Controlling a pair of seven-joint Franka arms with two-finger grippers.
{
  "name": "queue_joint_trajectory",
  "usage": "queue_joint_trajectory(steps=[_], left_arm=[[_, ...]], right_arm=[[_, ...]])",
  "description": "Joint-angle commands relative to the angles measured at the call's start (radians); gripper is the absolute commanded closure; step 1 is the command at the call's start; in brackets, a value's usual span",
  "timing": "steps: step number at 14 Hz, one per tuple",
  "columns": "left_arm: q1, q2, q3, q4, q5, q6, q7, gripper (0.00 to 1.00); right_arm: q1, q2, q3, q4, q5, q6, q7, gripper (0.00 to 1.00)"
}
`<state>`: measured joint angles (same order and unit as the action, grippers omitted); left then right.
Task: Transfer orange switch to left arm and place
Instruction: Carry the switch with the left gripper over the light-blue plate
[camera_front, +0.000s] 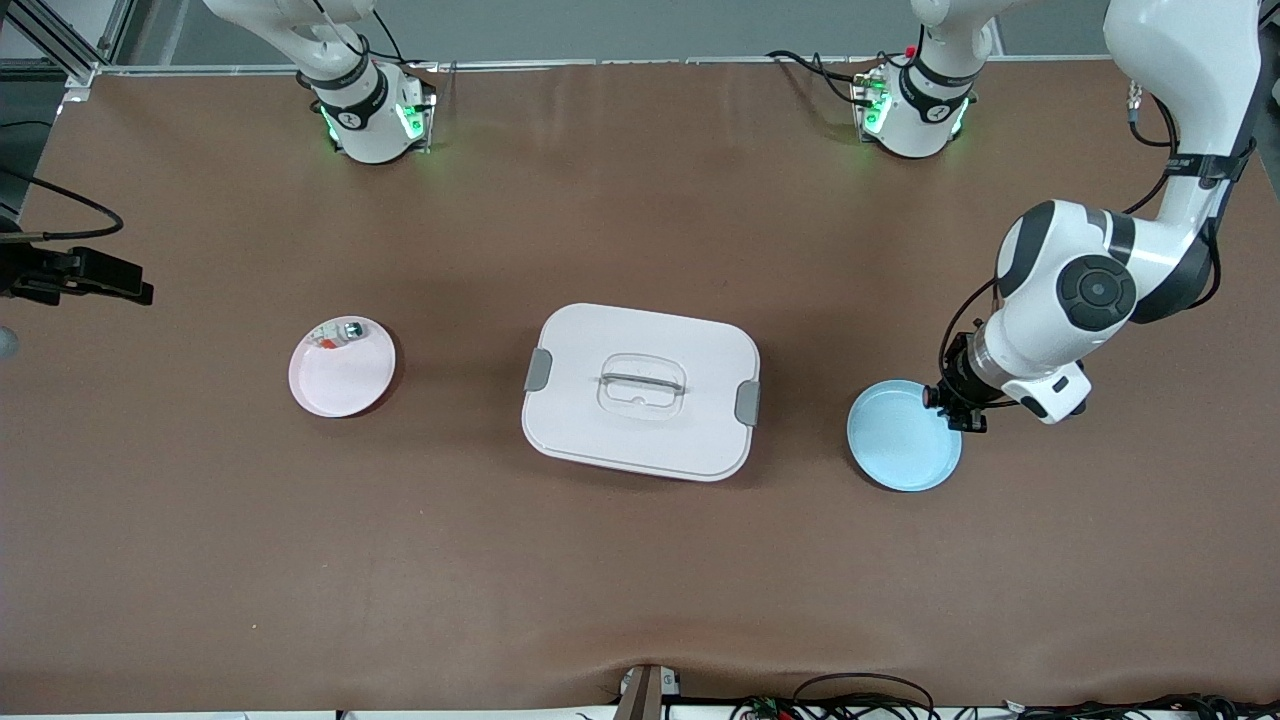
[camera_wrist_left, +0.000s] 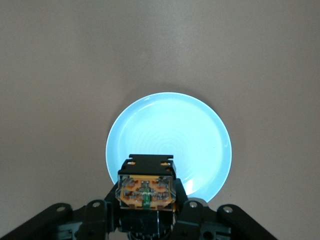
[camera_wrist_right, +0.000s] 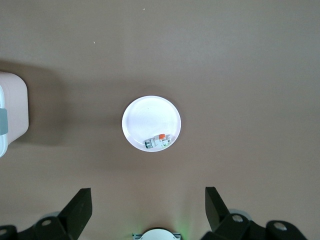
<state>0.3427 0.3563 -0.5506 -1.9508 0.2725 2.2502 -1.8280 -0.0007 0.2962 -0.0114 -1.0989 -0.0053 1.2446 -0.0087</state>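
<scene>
Left tool (camera_wrist_left: 145, 220) grips our orange switch (camera_wrist_left: 146, 187) over blue plate (camera_front: 903, 435); right tool (camera_wrist_right: 148, 210) waits wide. Switch's tiny, hard, prob light: we'd pinch its sides.

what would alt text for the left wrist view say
The left gripper is shut on the orange switch, a black part with orange marks, above a round blue plate that lies on the brown table.
</scene>
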Motion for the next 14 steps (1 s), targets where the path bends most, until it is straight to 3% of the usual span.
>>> queue_joint_trajectory(steps=[1, 6, 11, 14], left_arm=[[0.001, 0.035, -0.006, 0.009, 0.036, 0.038, -0.040, 1.00], [-0.002, 0.081, -0.006, 0.015, 0.092, 0.061, -0.074, 1.00], [-0.002, 0.133, -0.005, 0.020, 0.099, 0.095, -0.074, 1.00], [-0.001, 0.153, -0.003, 0.021, 0.100, 0.115, -0.074, 1.00]], right_arm=[[-0.010, -0.057, -0.005, -0.036, 0.010, 0.019, -0.008, 0.00], [-0.027, -0.110, -0.010, -0.110, 0.010, 0.065, -0.007, 0.00], [-0.038, -0.232, -0.009, -0.304, 0.010, 0.197, -0.007, 0.00], [-0.038, -0.241, -0.010, -0.303, 0.010, 0.194, 0.024, 0.00]])
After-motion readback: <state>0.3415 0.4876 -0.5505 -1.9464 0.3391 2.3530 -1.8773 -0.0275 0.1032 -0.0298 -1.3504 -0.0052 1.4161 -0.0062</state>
